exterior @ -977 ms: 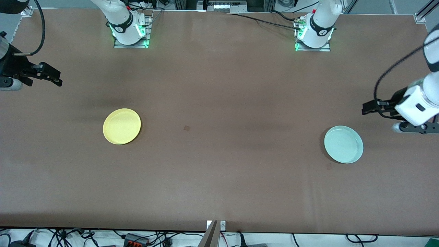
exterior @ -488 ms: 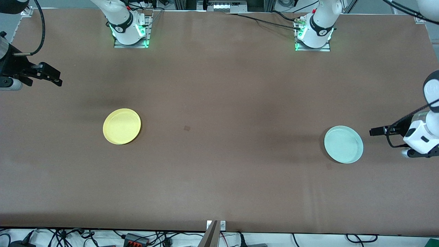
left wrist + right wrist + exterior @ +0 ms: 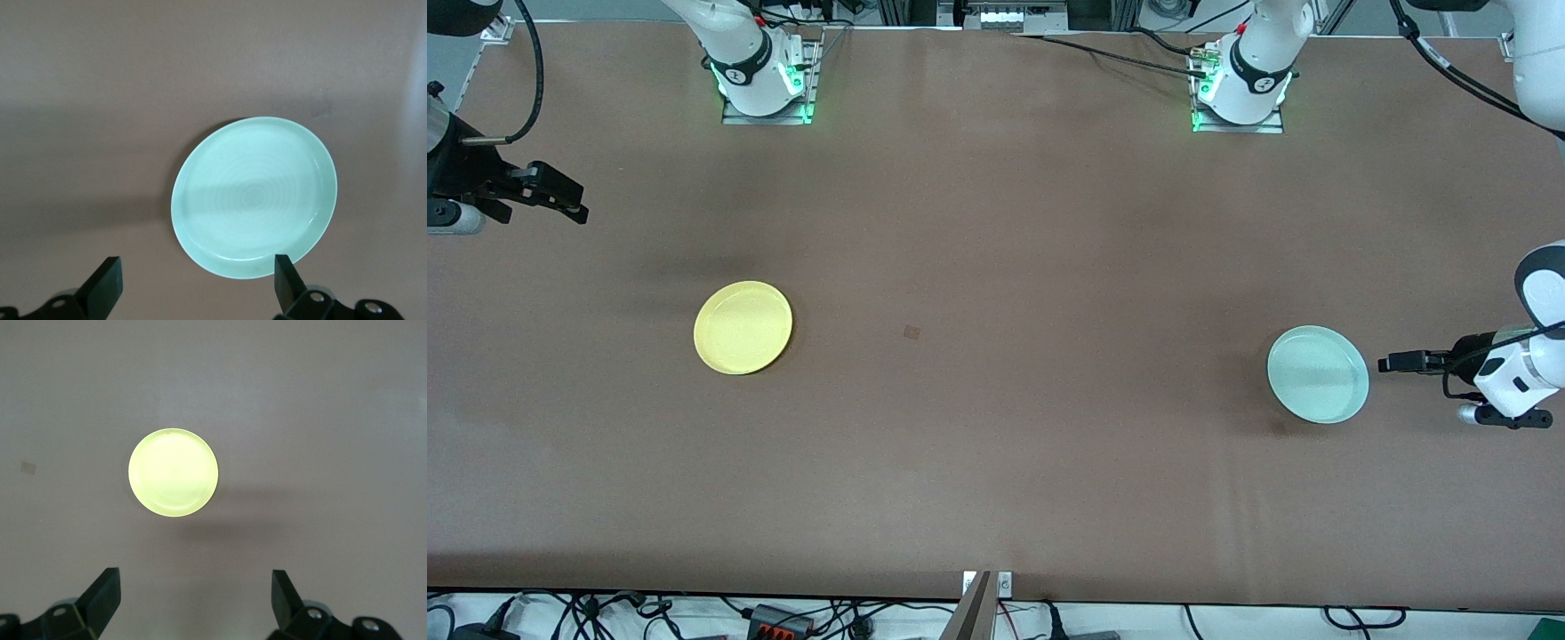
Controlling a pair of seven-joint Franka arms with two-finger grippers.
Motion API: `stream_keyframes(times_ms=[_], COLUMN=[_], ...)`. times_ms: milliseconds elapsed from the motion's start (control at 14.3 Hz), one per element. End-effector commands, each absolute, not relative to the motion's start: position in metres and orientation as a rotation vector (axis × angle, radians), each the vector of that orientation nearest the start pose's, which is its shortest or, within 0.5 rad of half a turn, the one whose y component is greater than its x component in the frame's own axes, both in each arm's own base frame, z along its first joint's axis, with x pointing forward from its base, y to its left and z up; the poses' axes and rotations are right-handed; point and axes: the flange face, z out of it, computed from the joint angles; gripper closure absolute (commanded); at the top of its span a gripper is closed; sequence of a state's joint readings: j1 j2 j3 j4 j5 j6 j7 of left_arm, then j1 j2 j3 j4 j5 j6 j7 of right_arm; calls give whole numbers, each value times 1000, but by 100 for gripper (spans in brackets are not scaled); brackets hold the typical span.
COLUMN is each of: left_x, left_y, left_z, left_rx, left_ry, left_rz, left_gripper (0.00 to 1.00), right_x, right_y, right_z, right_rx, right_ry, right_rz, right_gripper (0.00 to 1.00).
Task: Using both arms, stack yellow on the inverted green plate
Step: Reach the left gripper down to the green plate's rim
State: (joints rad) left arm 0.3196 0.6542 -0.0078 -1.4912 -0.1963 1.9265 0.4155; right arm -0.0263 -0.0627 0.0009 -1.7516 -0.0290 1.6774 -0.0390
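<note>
Left hand (image 3: 1392, 363) (open) beside green plate (image 3: 1317, 373)

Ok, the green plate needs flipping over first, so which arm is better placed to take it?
Left. The left gripper is open, right beside the green plate, which sits rim-up ahead of its fingertips in the left wrist view. The right gripper waits open at the table's other end, nearer the yellow plate.

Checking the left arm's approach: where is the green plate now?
The green plate lies rim-up on the table toward the left arm's end, beside the open left gripper, apart from it.
</note>
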Motion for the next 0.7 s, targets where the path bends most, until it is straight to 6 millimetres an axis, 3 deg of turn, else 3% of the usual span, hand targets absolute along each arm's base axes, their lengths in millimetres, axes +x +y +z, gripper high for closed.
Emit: stream_keyframes(times_ms=[0,209,349,488,628], left_x=[667,666,665,665,664], left_y=[212,212,214,210,211], left_z=[250,214,206,194,189], left_rx=[-3411,-3416,-3426,-3436,-3436], left_ry=[133,255,237,236,280], left_rz=[130,135,130,152,154], left_gripper=[0,0,0,10,28], right_x=[534,535,535,535,535], right_y=[-16,-12,-11,-12,-12], right_z=[588,589,589,589,588], right_rx=[-3180,-3180,-3180,-3180,-3180], right_ry=[-43,-53,-58,-53,-53], right_rz=[7,2,-1,2,2], right_gripper=[0,0,0,0,0])
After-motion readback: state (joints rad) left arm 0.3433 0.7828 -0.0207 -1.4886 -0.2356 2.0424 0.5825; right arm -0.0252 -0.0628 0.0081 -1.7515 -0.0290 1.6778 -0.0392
